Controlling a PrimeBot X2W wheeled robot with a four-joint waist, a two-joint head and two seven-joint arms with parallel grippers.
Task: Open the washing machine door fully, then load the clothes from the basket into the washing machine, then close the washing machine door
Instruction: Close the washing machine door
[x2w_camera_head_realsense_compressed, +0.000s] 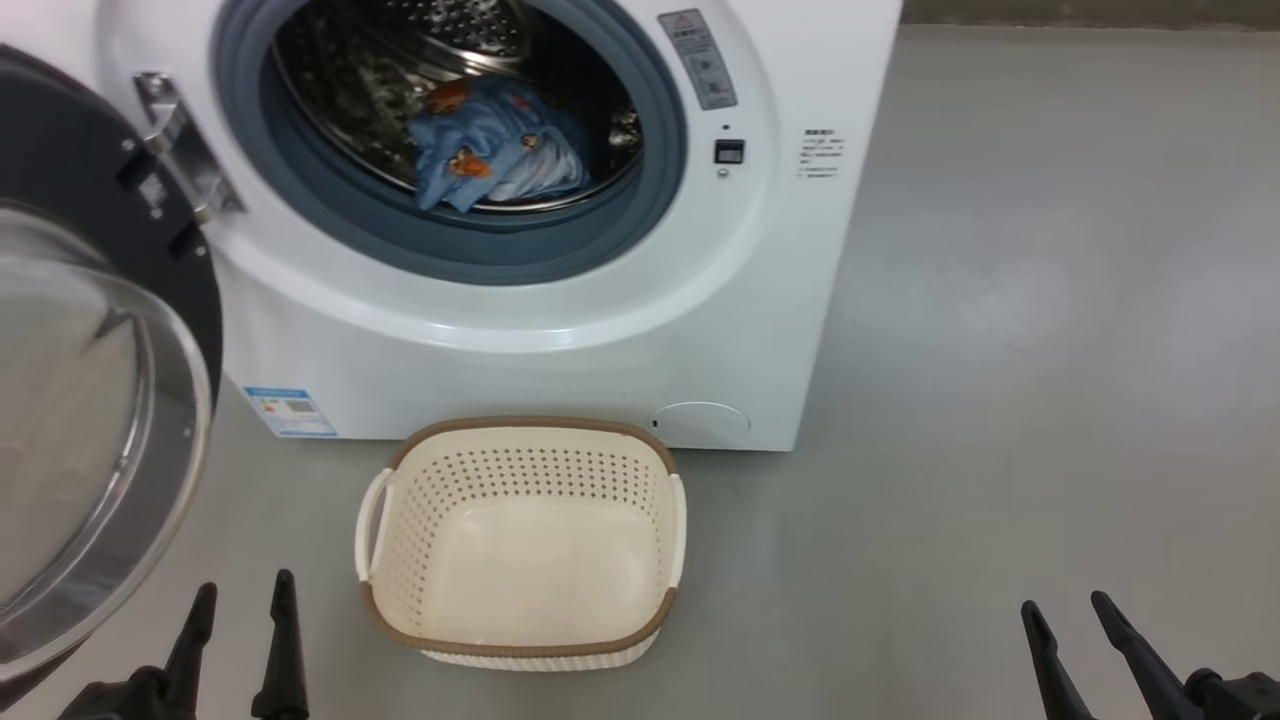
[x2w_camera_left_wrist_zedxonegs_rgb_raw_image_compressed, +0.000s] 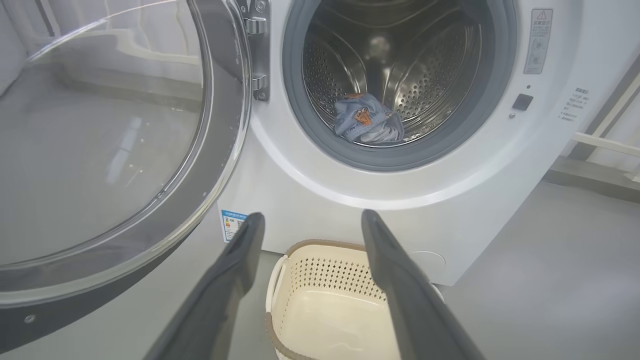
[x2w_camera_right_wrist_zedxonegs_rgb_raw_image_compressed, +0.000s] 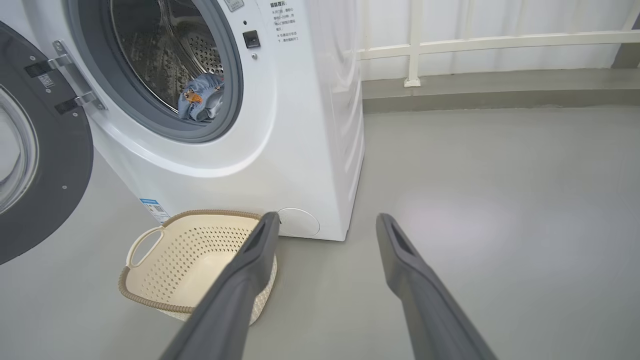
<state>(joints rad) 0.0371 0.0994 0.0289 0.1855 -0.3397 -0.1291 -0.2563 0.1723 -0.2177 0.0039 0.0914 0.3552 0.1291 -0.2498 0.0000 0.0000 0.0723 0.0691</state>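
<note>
The washing machine (x2w_camera_head_realsense_compressed: 560, 330) stands with its door (x2w_camera_head_realsense_compressed: 90, 400) swung wide to the left on its hinge. Blue clothes (x2w_camera_head_realsense_compressed: 495, 150) with orange bear faces lie in the steel drum, also seen as clothes (x2w_camera_left_wrist_zedxonegs_rgb_raw_image_compressed: 367, 120) and clothes (x2w_camera_right_wrist_zedxonegs_rgb_raw_image_compressed: 200, 95). The cream basket (x2w_camera_head_realsense_compressed: 520, 645) sits on the floor in front of the machine and holds nothing. My left gripper (x2w_camera_head_realsense_compressed: 243, 590) is open at the lower left, just left of the basket. My right gripper (x2w_camera_head_realsense_compressed: 1068, 604) is open at the lower right, well away from it. Both hold nothing.
Grey floor (x2w_camera_head_realsense_compressed: 1050, 300) spreads to the right of the machine. A white railing (x2w_camera_right_wrist_zedxonegs_rgb_raw_image_compressed: 475, 42) and a raised grey kerb (x2w_camera_right_wrist_zedxonegs_rgb_raw_image_compressed: 500, 92) run along the back. The open door's glass bowl bulges out close to my left gripper (x2w_camera_left_wrist_zedxonegs_rgb_raw_image_compressed: 310, 220).
</note>
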